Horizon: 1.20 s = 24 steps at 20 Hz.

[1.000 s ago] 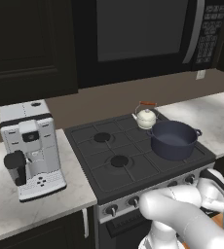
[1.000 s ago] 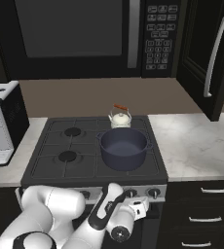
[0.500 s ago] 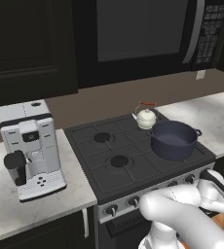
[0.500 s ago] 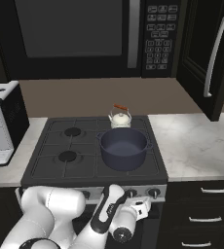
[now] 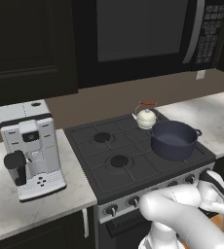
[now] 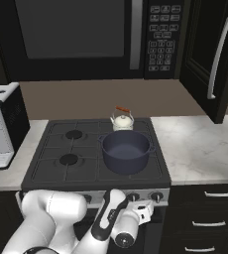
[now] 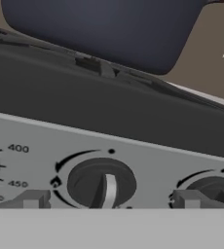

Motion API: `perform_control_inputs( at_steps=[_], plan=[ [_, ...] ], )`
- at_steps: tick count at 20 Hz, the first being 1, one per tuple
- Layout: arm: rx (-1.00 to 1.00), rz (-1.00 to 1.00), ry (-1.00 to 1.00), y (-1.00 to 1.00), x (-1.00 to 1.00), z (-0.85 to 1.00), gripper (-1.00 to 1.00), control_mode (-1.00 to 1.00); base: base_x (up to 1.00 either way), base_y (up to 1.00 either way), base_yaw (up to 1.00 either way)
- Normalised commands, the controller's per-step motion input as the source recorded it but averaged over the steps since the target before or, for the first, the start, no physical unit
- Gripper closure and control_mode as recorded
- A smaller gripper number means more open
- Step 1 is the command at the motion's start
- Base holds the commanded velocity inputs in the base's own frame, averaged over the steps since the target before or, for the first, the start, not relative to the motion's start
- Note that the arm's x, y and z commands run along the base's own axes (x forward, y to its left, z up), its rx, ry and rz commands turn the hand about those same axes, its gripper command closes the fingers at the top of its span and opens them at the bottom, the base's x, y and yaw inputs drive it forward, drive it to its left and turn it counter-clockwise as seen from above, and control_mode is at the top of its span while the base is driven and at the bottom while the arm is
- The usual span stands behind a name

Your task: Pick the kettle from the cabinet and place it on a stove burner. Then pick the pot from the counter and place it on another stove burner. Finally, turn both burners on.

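Pot (image 6: 126, 150) & kettle (image 6: 121, 120) sit on burners, rt side of stove (image 6: 51, 166). Hand (image 7: 111, 199) wide open, empty, fingertips either side of a knob (image 7: 102, 185).

I have the arm (image 6: 56, 218) folded low, elbow bent, forearm reaching forward and down with the wrist turned level. My tool (image 7: 109, 200) points straight ahead, jaws spread wide and holding nothing; its two grey fingertips (image 7: 33, 200) rise well apart at the bottom of the hand view.
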Motion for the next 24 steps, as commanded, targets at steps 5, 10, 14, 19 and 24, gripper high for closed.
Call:
perform_control_inputs(
  at_steps=[5, 10, 14, 19, 24],
  plan=[
    [0.0, 0.0, 0.0, 0.0, 0.05, 0.0, -1.0, -1.0, 0.0, 0.0, 0.0],
    [0.0, 0.0, 0.0, 0.0, 0.09, 0.0, -1.0, -1.0, 0.0, 0.0, 0.0],
    [0.0, 0.0, 0.0, 0.0, 0.09, 0.0, -1.0, -1.0, 0.0, 0.0, 0.0],
    [0.0, 0.0, 0.0, 0.0, 0.08, -0.05, -1.0, -1.0, 0.0, 0.0, 0.0],
    [0.0, 0.0, 0.0, 0.0, 0.06, -0.13, -1.0, -1.0, 0.0, 0.0, 0.0]
  ],
)
